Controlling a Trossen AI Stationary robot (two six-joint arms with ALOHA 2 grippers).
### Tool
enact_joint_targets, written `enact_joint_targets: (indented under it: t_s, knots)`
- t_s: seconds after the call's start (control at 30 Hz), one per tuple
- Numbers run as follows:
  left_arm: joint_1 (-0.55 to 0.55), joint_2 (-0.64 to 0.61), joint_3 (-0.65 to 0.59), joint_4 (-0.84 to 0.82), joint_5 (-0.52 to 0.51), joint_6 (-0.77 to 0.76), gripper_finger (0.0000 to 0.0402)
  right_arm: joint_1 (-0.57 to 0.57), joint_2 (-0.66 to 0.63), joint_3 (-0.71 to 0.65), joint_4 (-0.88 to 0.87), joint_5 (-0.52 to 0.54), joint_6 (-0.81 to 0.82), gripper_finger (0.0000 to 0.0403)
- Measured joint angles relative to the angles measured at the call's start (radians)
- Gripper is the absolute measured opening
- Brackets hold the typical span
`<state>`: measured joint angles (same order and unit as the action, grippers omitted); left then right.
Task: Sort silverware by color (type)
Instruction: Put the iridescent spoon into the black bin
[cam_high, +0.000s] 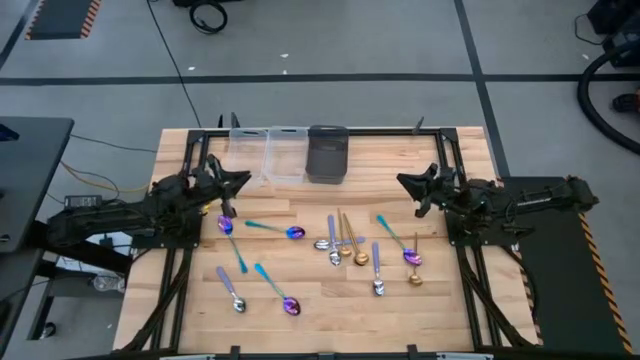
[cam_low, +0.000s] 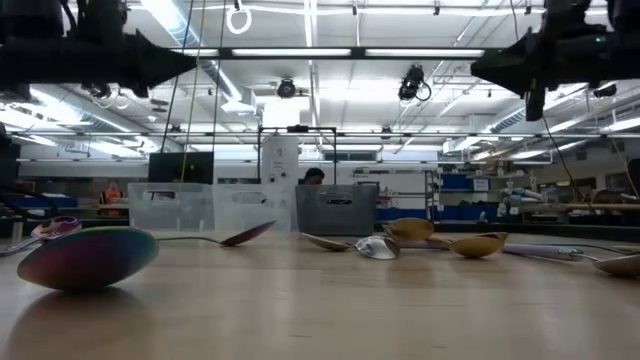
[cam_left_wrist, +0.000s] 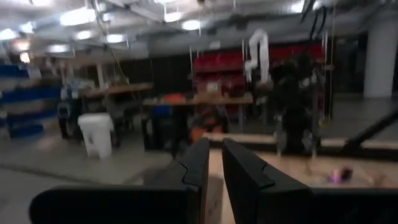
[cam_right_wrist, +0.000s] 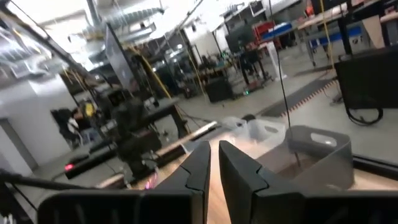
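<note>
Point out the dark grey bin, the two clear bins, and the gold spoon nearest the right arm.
dark grey bin (cam_high: 327, 153): high view, inside floor.
clear bins (cam_high: 284, 155): high view, right one's middle.
gold spoon (cam_high: 415, 277): high view, bowl.

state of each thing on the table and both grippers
left gripper: raised over the table's left, fingers nearly shut, holding nothing
right gripper: raised over the right, fingers nearly shut, holding nothing
spoons: loose on the wood, colours mixed, unsorted
two clear bins: upright, look empty
dark bin: upright, looks empty

Grey floor (cam_high: 400, 40) (dark taped lines), bright ceiling striplights (cam_low: 310, 52).
</note>
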<state>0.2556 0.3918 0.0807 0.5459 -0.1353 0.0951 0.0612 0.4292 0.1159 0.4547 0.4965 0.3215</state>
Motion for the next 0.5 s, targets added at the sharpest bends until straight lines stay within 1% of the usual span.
enact_joint_targets:
  t_s: [0.1,0.17,0.3,0.4,0.5]
  knots:
    - [0.006,0.008,0.0,0.042,0.001,0.028,0.0054,0.003,0.14,0.058,0.011,-0.001,0.02,0.0044]
    - [0.005,0.007,0.001,0.046,0.021,0.03,0.0054,0.011,0.236,0.108,0.002,-0.016,0.033,0.0044]
    - [0.002,0.008,0.002,0.039,0.149,0.02,0.0054,0.049,0.434,0.231,-0.033,-0.052,0.042,0.0044]
    - [-0.015,0.007,0.002,0.009,0.222,-0.016,0.0054,0.089,0.57,0.354,-0.149,-0.047,0.05,0.0044]
    - [-0.044,0.007,0.002,-0.056,0.241,-0.031,0.0054,0.126,0.704,0.496,-0.336,-0.017,0.102,0.0044]
